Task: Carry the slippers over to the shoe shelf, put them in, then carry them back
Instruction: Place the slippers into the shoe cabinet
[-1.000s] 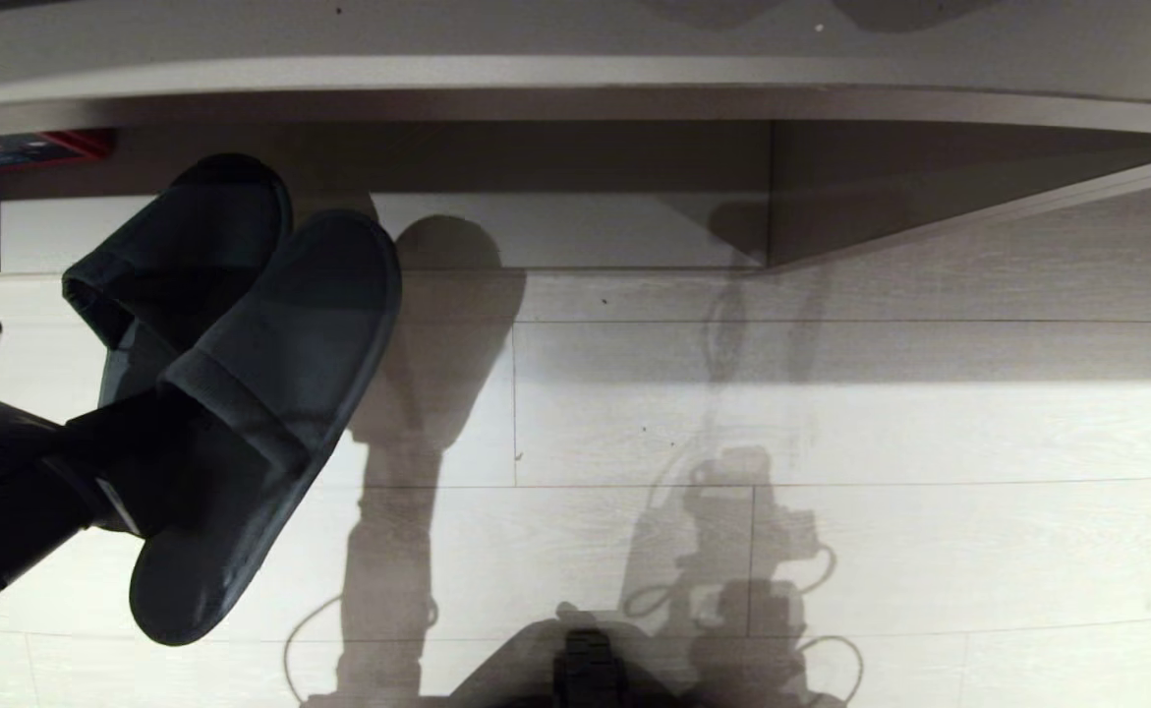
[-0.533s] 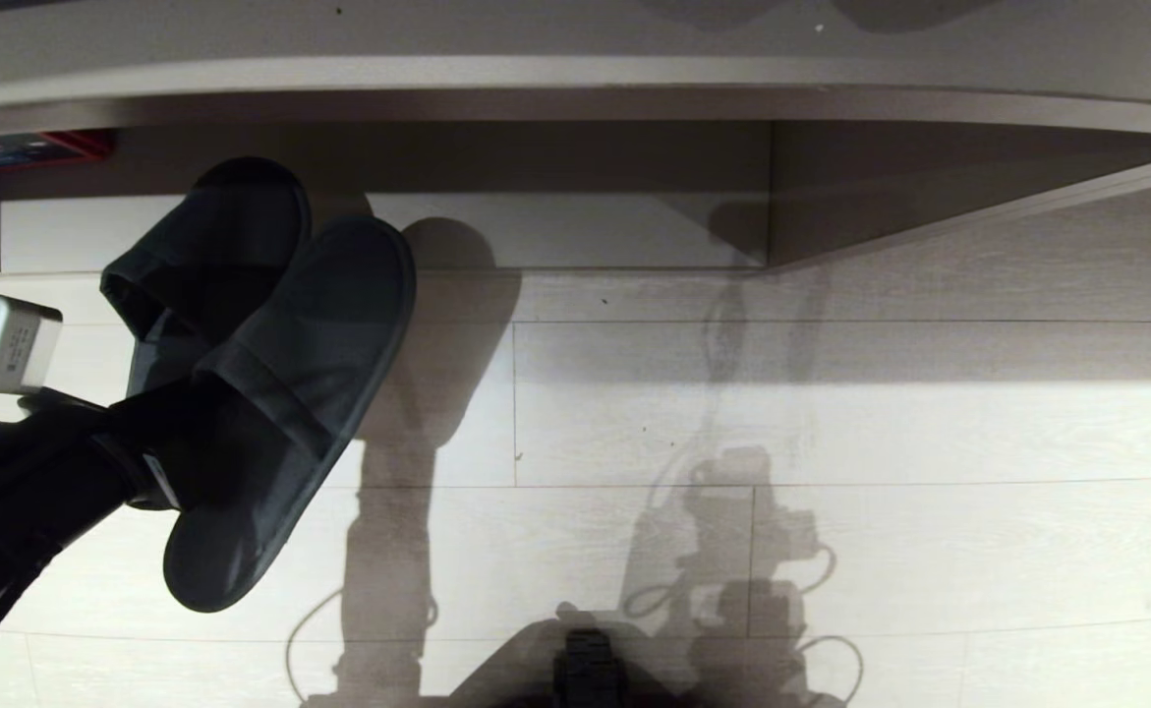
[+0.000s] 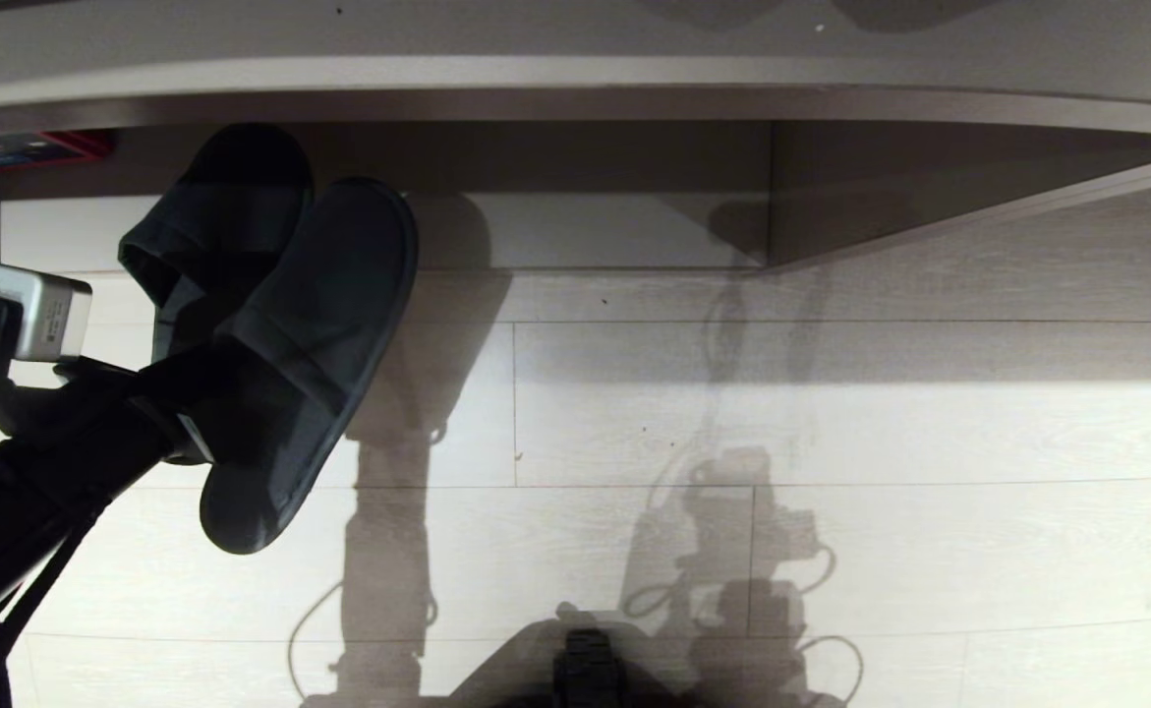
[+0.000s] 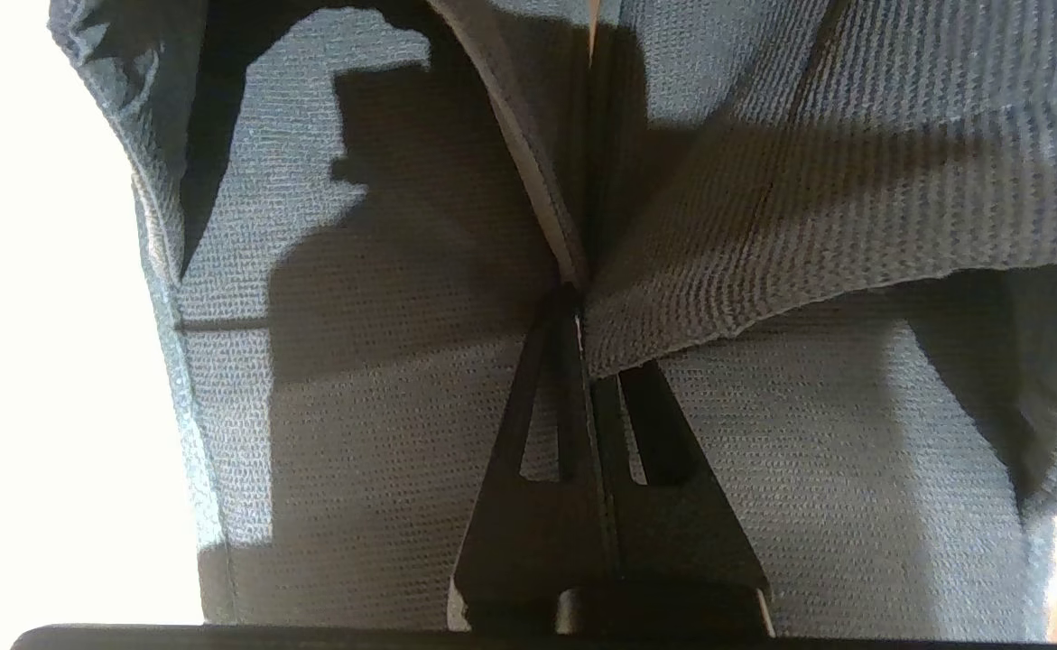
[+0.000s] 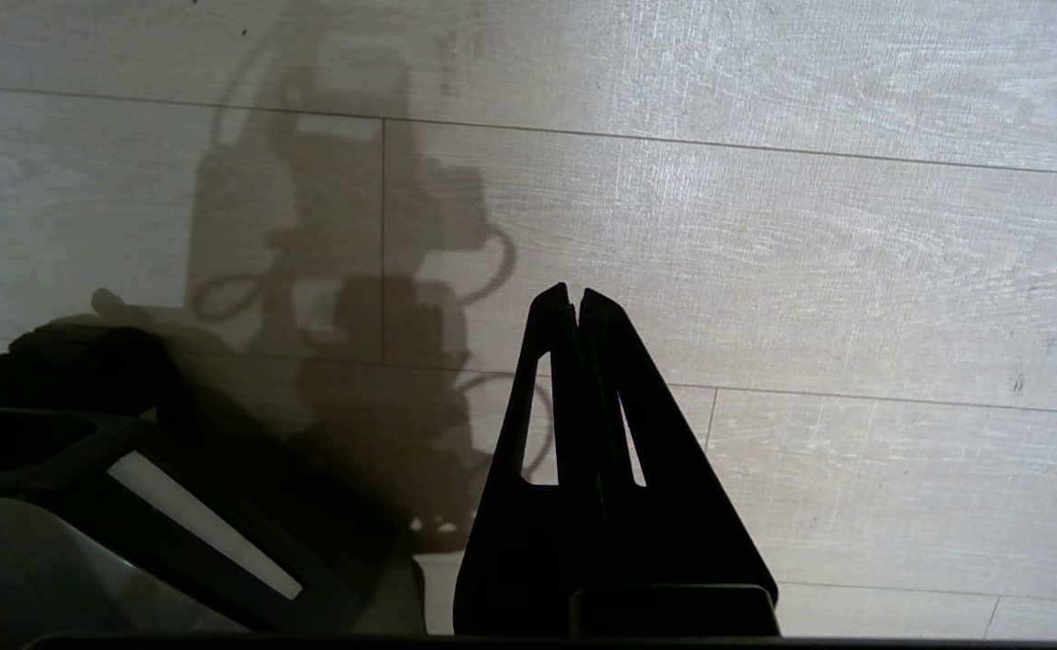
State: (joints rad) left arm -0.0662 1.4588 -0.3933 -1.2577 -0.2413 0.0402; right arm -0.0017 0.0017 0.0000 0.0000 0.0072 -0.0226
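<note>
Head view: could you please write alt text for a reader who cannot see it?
The left gripper, shut on the slippers, holds the dark pair above a pale wood floor, toes at the shoe shelf opening. The robot's shadow falls across the floor.

We see our left gripper (image 3: 203, 418) holding the slippers (image 3: 280, 324) up over the pale wood floor (image 3: 831, 423). Their toes point at the shoe shelf (image 3: 575, 157), and one toe is over its dark opening. A small red label (image 3: 29, 147) sits at the shelf's left end.
</note>
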